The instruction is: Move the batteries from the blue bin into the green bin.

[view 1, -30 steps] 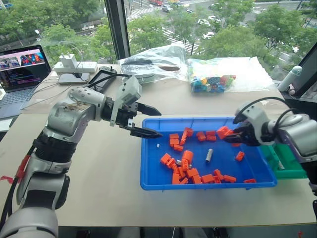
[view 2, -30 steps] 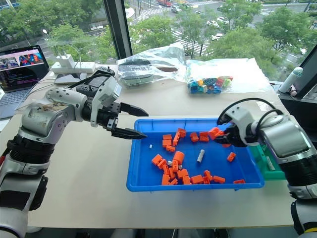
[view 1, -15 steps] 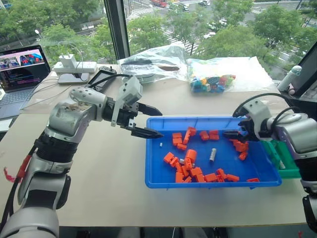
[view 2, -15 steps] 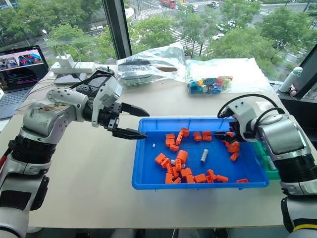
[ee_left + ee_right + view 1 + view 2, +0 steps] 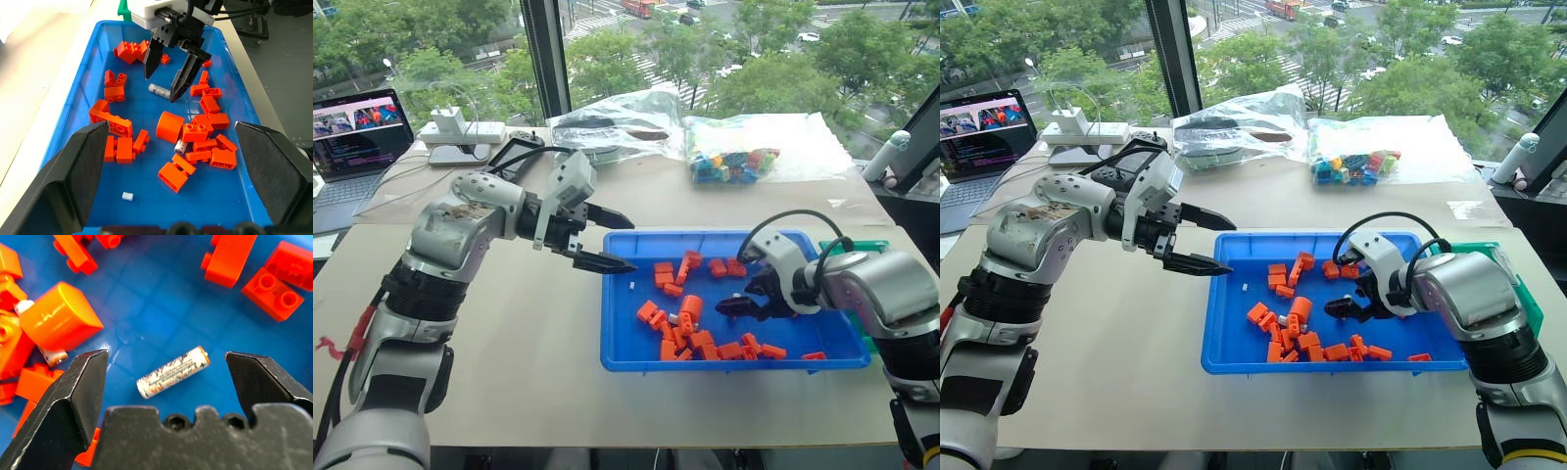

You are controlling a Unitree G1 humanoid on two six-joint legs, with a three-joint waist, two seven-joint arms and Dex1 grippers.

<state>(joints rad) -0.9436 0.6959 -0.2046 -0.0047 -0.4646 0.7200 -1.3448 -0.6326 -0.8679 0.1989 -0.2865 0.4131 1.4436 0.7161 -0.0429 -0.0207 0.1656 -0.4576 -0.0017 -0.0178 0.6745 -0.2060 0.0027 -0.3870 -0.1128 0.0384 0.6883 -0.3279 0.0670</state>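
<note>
right gripper wide open over battery in blue bin, not touching. left gripper open too, hovering at bin's edge.

Inside the blue bin, the right end effector hangs spread over a battery lying between its fingertips — orange bricks and an orange cylinder scattered just beside it.
</note>
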